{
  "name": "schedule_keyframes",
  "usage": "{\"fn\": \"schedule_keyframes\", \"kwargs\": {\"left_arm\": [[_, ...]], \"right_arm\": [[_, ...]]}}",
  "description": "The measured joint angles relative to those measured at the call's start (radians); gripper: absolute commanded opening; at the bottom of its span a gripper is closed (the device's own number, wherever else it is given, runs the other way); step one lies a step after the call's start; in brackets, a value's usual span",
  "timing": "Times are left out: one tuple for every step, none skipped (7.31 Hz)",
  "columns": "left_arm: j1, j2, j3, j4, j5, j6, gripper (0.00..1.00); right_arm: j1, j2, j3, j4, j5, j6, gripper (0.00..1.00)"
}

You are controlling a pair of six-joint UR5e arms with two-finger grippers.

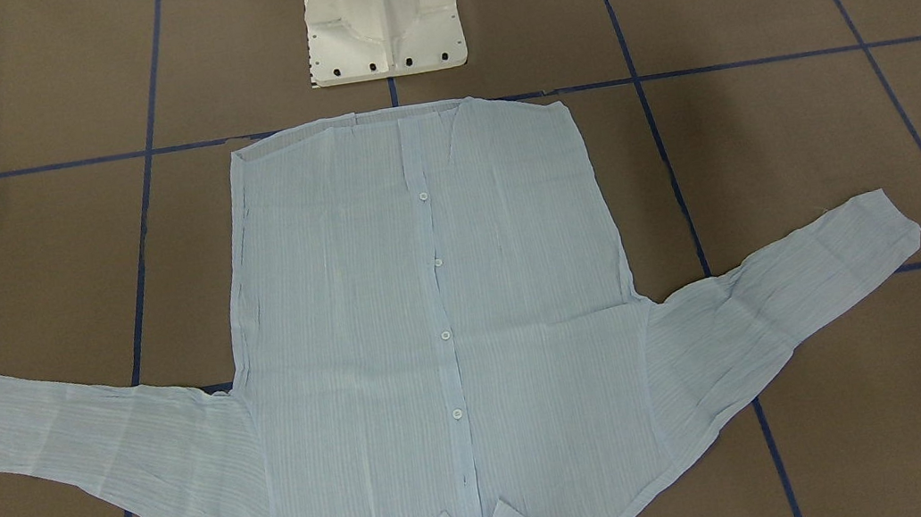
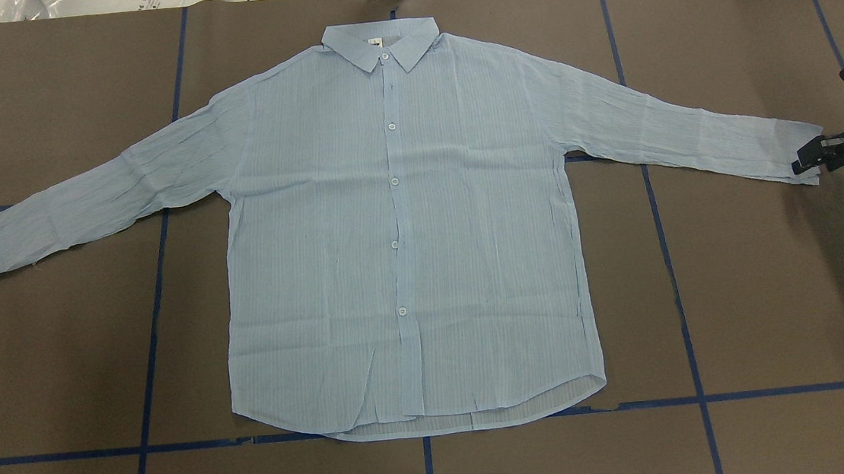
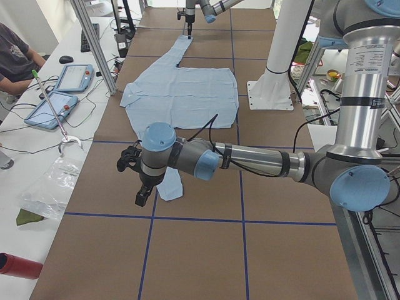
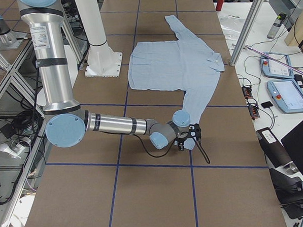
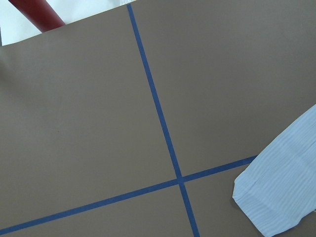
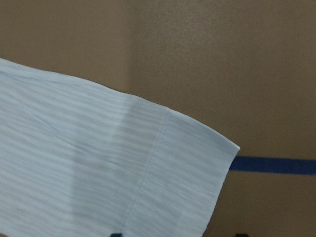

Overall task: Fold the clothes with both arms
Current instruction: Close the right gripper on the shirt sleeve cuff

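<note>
Shows a pale-blue striped shirt [image 2: 398,224] spread flat, front up and buttoned, in the middle of the brown counter [image 2: 58,360], with the collar [image 2: 380,42] on the side away from the robot, the hem towards the white pedestal base [image 1: 382,17], and both sleeves stretched out sideways. Shows no fold anywhere: body, sleeves and collar all lie open, so reads as the very start, with every fold yet to make. Places the right gripper [image 2: 805,161] at the cuff [image 6: 187,173] of the sleeve on the robot's right, its fingers [image 6: 116,234] spread apart in the wrist view, one tip over the cloth and one past the cuff's end, with nothing clamped between them as far as can be seen. Leaves unclear whether those tips touch the fabric. Places the left gripper [image 3: 142,194] over bare counter near the other cuff [image 5: 281,192], seen only from a side camera, so cannot tell how far its fingers stand open, though nothing is held. Cuts the right fingers down to two dark slivers at the bottom edge of the wrist view, keeps the left arm out of the overhead view altogether, and crops part of the collar in the front-facing view.
</note>
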Motion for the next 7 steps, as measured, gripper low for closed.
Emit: {"fn": "schedule_keyframes", "kwargs": {"left_arm": [[0.001, 0.000, 0.000, 0.000, 0.000, 0.000, 1.00], [0.001, -0.001, 0.000, 0.000, 0.001, 0.000, 1.00], [0.001, -0.001, 0.000, 0.000, 0.001, 0.000, 1.00], [0.001, -0.002, 0.000, 0.000, 0.001, 0.000, 1.00], [0.001, -0.003, 0.000, 0.000, 0.002, -0.001, 1.00], [0.001, -0.004, 0.000, 0.000, 0.002, -0.003, 1.00], [0.001, -0.005, 0.000, 0.000, 0.002, -0.004, 1.00]], "right_arm": [[-0.001, 0.000, 0.000, 0.000, 0.000, 0.000, 0.53], [-0.002, -0.001, -0.001, 0.000, 0.001, -0.001, 0.53], [-0.003, -0.001, -0.001, -0.001, 0.000, -0.001, 0.40], [-0.004, -0.001, 0.000, -0.005, 0.001, -0.001, 0.22], [-0.002, 0.000, 0.001, -0.013, 0.001, -0.001, 0.15], [-0.002, 0.003, 0.003, -0.018, 0.002, -0.002, 0.08], [-0.005, 0.006, 0.006, -0.020, 0.002, -0.004, 0.05]]}}
